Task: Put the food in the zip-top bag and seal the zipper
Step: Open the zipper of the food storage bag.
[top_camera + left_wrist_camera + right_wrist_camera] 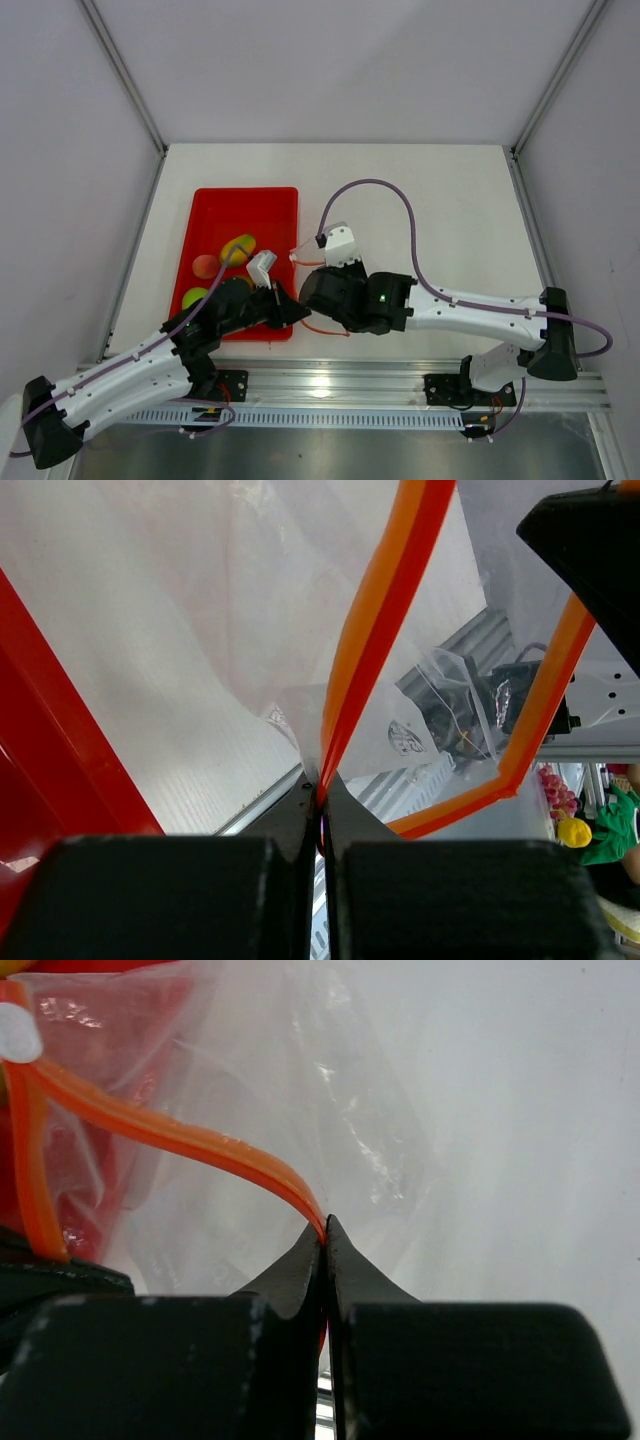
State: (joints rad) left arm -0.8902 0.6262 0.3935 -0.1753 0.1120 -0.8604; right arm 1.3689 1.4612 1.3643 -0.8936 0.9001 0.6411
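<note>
Matte table [450, 200]; left gripper [322, 790], right gripper [325, 1230] pinch zipper [376, 610].

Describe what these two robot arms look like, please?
Both the left arm and right arm have white links with black joints and a thin purple cable running along them. A small green light glows on the right wrist. The left end effector and right end effector each have two black wedge-tipped fingers.

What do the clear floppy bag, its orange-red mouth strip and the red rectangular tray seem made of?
Clear floppy bag: thin glossy plastic film, probably; it creases and is see-through. Orange-red mouth strip: thicker opaque plastic, smooth, bending in curves. Red rectangular tray: likely rigid plastic; even colour, raised rim.
</note>
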